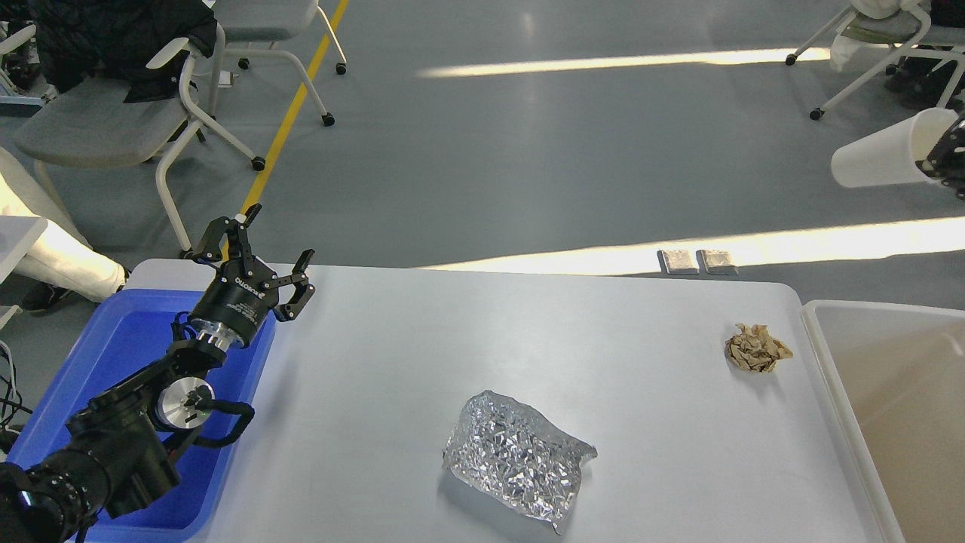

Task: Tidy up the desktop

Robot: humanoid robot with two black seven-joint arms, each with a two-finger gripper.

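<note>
The white desktop (pixel 422 339) holds a crumpled sheet of silver foil (pixel 520 456) near the front middle and a crumpled brown paper ball (pixel 756 348) at the right. My left gripper (pixel 277 240) is open and empty, raised over the desktop's far left corner, beside the blue tray. My right gripper (pixel 946 154) is at the frame's right edge, high above the bin. It holds a white paper cup (pixel 878 157) by its rim, and the cup lies on its side in the air.
A blue plastic tray (pixel 113 362) sits at the desktop's left, under my left arm. A beige-white bin (pixel 897 392) stands at the right. Two small grey packets (pixel 697 262) lie on the floor beyond the far edge. Chairs (pixel 98 113) stand behind at left and right.
</note>
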